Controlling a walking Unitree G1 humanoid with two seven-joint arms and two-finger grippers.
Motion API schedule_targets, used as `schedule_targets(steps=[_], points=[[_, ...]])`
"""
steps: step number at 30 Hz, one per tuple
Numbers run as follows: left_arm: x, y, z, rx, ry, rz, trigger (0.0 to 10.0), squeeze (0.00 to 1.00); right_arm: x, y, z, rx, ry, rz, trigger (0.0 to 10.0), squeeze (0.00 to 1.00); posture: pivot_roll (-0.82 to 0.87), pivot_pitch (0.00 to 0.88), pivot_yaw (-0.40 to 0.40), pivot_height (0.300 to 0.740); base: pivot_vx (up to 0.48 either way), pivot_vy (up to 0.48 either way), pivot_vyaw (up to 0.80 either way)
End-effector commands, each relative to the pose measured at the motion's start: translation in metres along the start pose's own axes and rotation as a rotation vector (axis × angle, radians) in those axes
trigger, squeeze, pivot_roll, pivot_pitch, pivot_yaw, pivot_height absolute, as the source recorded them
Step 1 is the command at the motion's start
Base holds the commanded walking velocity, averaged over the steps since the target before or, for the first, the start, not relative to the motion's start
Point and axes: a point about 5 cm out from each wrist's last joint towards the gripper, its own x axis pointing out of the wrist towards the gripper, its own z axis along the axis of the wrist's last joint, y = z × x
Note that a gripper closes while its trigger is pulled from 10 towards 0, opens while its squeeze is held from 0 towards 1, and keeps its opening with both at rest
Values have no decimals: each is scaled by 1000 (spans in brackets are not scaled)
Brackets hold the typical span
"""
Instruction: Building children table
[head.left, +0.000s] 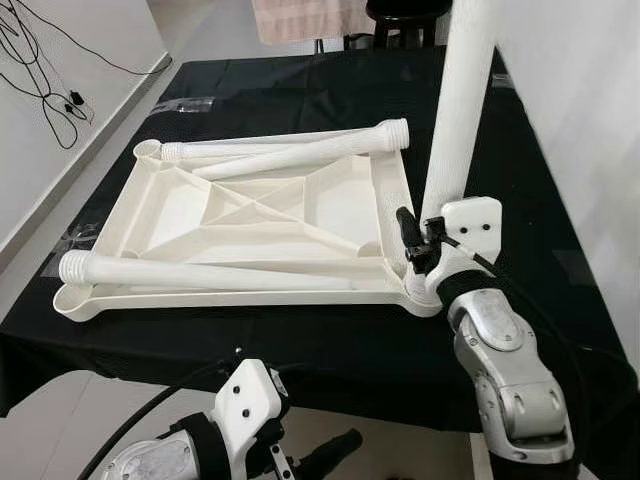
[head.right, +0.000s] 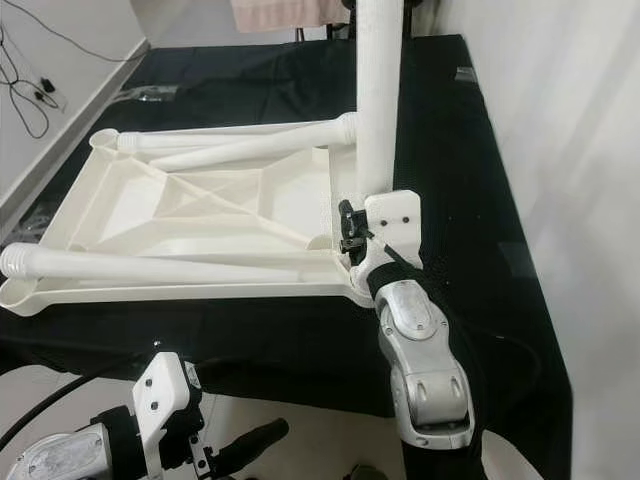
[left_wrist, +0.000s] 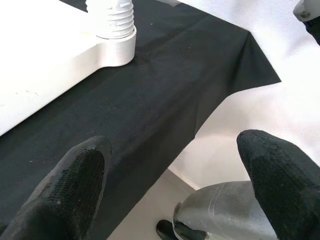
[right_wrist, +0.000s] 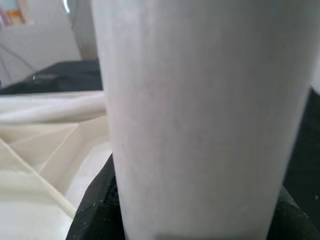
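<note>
The white plastic tabletop (head.left: 250, 215) lies upside down on a black cloth. One white leg (head.left: 455, 110) stands upright at its near right corner. My right gripper (head.left: 425, 250) is shut on the base of that leg. In the right wrist view the leg (right_wrist: 200, 115) sits between the black fingers (right_wrist: 95, 210). Three more legs lie across the tabletop: one along the near edge (head.left: 220, 275) and two at the far edge (head.left: 300, 155). My left gripper (left_wrist: 175, 155) hangs open below the table's near edge, holding nothing. The left wrist view shows a threaded leg end (left_wrist: 111, 17).
The black-covered table (head.left: 330, 340) ends just in front of me. A white wall (head.left: 590, 120) runs close along its right side. Black cables (head.left: 40, 70) hang down the wall at the left. A dark stool (head.left: 405, 15) and a striped cloth (head.left: 305, 18) stand beyond the far edge.
</note>
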Motion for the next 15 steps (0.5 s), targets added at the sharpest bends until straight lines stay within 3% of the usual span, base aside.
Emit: schedule_targets(steps=[1, 11, 15], points=[[-4, 2, -6, 5, 40, 0, 10000, 0, -10, -7, -44, 40, 203, 21, 10000, 0, 13, 194, 87, 740, 0, 0, 0], [-5, 1, -7, 9, 46, -2, 10000, 0, -21, -9, -45, 50, 134, 166, 10000, 0, 12, 181, 93, 740, 0, 0, 0], [-6, 1, -7, 11, 50, -7, 10000, 0, -22, -4, -44, -14, 86, 278, 10000, 0, 20, 177, 99, 740, 0, 0, 0]])
